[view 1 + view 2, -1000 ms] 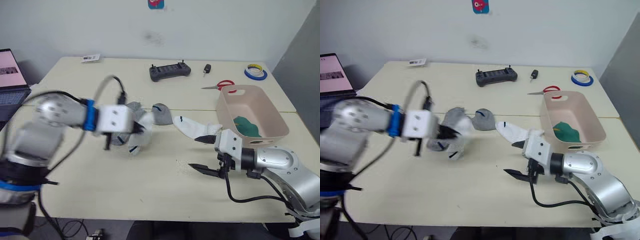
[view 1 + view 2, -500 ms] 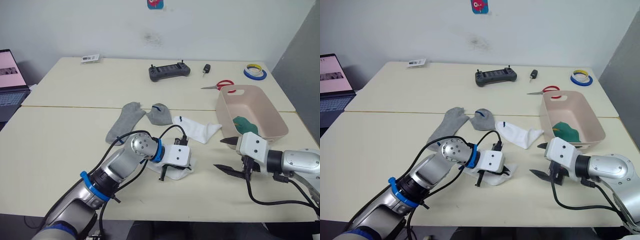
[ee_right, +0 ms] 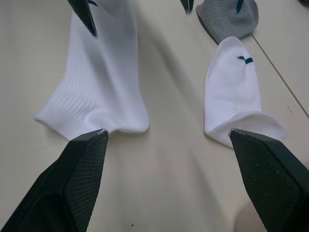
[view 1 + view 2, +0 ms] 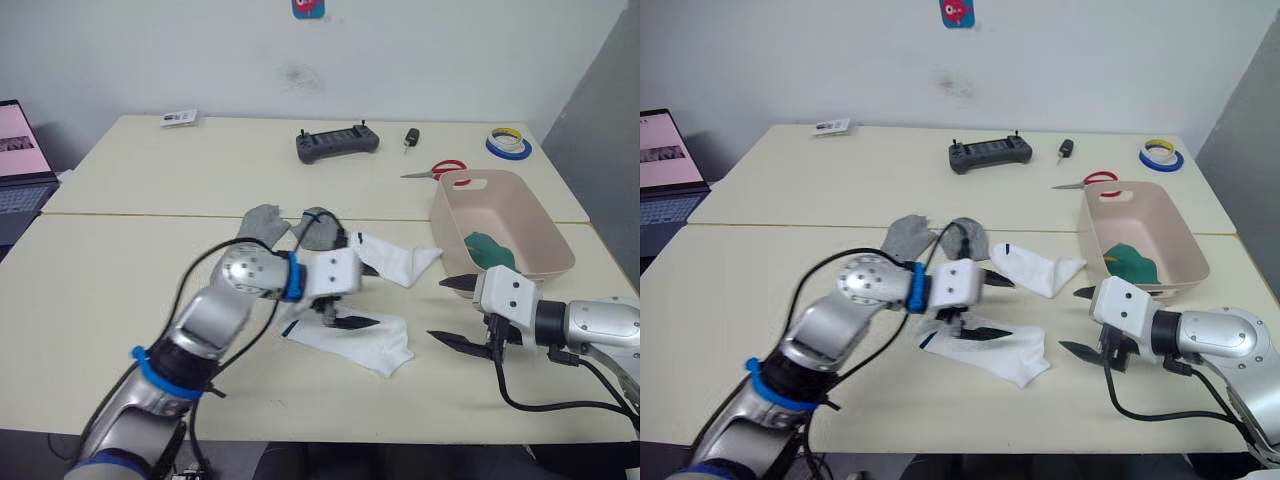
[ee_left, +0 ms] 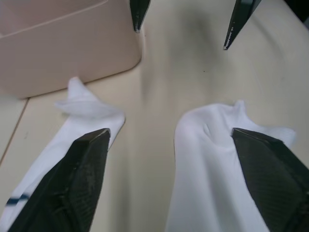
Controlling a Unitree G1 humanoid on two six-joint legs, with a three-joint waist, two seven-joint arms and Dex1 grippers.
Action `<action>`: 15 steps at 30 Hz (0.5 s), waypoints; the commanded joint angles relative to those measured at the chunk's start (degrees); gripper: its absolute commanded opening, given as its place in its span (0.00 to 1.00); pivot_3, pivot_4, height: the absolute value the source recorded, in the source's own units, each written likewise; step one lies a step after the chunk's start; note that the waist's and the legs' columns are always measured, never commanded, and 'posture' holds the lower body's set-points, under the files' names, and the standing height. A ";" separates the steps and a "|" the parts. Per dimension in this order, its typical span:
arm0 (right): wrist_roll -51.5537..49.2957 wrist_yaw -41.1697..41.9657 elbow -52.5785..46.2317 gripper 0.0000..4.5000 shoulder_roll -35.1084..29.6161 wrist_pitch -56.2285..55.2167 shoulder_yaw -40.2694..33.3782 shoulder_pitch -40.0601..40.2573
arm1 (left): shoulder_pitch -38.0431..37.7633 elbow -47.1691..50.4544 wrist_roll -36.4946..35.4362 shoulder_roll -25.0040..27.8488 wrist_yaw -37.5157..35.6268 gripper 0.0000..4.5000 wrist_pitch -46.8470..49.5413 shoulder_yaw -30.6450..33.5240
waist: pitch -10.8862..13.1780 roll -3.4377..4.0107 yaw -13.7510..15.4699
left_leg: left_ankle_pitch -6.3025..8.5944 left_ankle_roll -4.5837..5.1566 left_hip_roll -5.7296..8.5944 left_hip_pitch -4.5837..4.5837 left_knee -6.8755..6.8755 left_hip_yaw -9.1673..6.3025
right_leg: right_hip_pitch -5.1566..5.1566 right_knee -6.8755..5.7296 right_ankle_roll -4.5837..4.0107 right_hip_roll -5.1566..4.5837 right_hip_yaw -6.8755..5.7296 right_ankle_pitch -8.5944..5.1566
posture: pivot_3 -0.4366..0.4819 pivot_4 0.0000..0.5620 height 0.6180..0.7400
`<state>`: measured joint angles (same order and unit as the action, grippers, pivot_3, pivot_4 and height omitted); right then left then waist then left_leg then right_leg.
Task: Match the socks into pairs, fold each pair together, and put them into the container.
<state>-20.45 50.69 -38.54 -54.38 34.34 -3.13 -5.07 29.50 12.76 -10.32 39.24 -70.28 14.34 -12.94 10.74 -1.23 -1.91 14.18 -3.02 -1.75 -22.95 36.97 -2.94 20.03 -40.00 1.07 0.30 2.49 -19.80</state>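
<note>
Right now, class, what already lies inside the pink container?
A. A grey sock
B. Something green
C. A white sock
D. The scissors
B: a green item lies at the bottom of the container, while both white socks and the grey socks lie on the table outside it.

You are in a lab or office room. You can see a plain pale bench (image 4: pixel 150 180) by a bare white wall, a laptop (image 4: pixel 20 160), a black hand controller (image 4: pixel 338 142), tape rolls (image 4: pixel 510 143) and red scissors (image 4: pixel 440 170).
</note>
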 commanded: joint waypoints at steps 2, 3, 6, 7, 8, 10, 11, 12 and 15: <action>-1.11 -0.16 -1.81 0.96 0.97 -0.39 0.27 -0.94 | -3.41 -5.75 -0.26 7.16 -7.15 0.99 -14.96 4.31 | -0.01 0.02 0.40 | 0.00 0.01 0.03 0.00 0.00 -0.03 | -0.02 0.01 0.00 -0.06 -0.01 0.00 | 0.48 0.27 0.97; -1.21 -0.19 -2.04 0.96 1.24 -0.28 0.68 -1.05 | -4.31 -7.69 -0.60 8.30 -8.38 0.99 -17.32 5.08 | -0.01 0.02 0.55 | 0.01 0.01 0.09 -0.02 0.01 -0.02 | -0.05 0.01 0.00 -0.13 -0.02 0.00 | 0.48 0.27 0.97; -1.31 -0.43 -2.64 0.96 1.68 0.00 1.80 -1.16 | -6.33 -14.07 1.21 10.63 -10.84 0.99 -28.10 4.80 | -0.01 0.01 0.58 | 0.02 0.02 0.21 -0.02 0.02 0.07 | -0.07 0.07 0.01 -0.31 -0.06 0.00 | 0.48 0.27 0.97; -1.39 -0.53 -2.85 0.96 1.74 0.11 2.03 -1.13 | -6.89 -15.67 2.03 10.88 -11.18 0.99 -31.12 4.13 | -0.01 0.01 0.57 | 0.02 0.03 0.21 -0.04 0.02 0.08 | -0.05 0.07 0.01 -0.32 -0.07 0.00 | 0.48 0.27 0.97; -1.46 -0.61 -2.99 0.96 1.76 0.24 2.17 -1.15 | -7.30 -16.71 2.37 11.04 -11.60 0.99 -32.94 3.64 | -0.01 0.02 0.57 | 0.02 0.03 0.22 -0.05 0.02 0.08 | -0.04 0.07 0.01 -0.33 -0.07 0.00 | 0.48 0.27 0.97; -1.66 -0.66 -3.22 0.96 1.71 0.49 2.31 -1.13 | -7.85 -18.23 3.12 11.31 -12.35 0.99 -35.35 2.87 | -0.01 0.02 0.52 | 0.02 0.04 0.19 -0.05 0.02 0.05 | -0.04 0.07 0.01 -0.35 -0.07 0.00 | 0.48 0.27 0.97; -1.85 -0.67 -3.49 0.96 1.66 0.67 2.25 -0.99 | -7.88 -19.87 4.81 11.32 -12.23 0.99 -37.75 2.12 | -0.01 0.02 0.50 | 0.02 0.04 0.17 -0.05 0.01 0.04 | -0.03 0.06 0.01 -0.35 -0.07 0.00 | 0.48 0.27 0.97; -2.03 -0.70 -3.82 0.96 1.60 0.84 2.12 -0.76 | -7.53 -21.88 7.13 10.90 -11.06 0.99 -40.43 1.36 | -0.01 0.02 0.47 | 0.02 0.04 0.15 -0.05 0.01 0.03 | -0.03 0.05 0.01 -0.35 -0.08 0.00 | 0.48 0.27 0.97; -2.37 -0.72 -4.47 0.96 1.44 1.30 1.74 -0.25 | -5.39 -26.48 11.76 8.96 -7.11 0.99 -45.72 0.03 | -0.02 0.03 0.45 | 0.02 0.04 0.13 -0.03 0.00 0.02 | -0.01 0.02 0.01 -0.32 -0.10 0.00 | 0.48 0.27 0.97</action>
<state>-21.70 49.98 -40.57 -52.74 35.72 -0.44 -5.27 22.93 -11.96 -1.75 48.65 -79.84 -28.66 -12.00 10.72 -1.21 -1.46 14.20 -2.98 -1.61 -22.98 36.98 -2.92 19.98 -39.98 1.08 -0.02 2.38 -19.80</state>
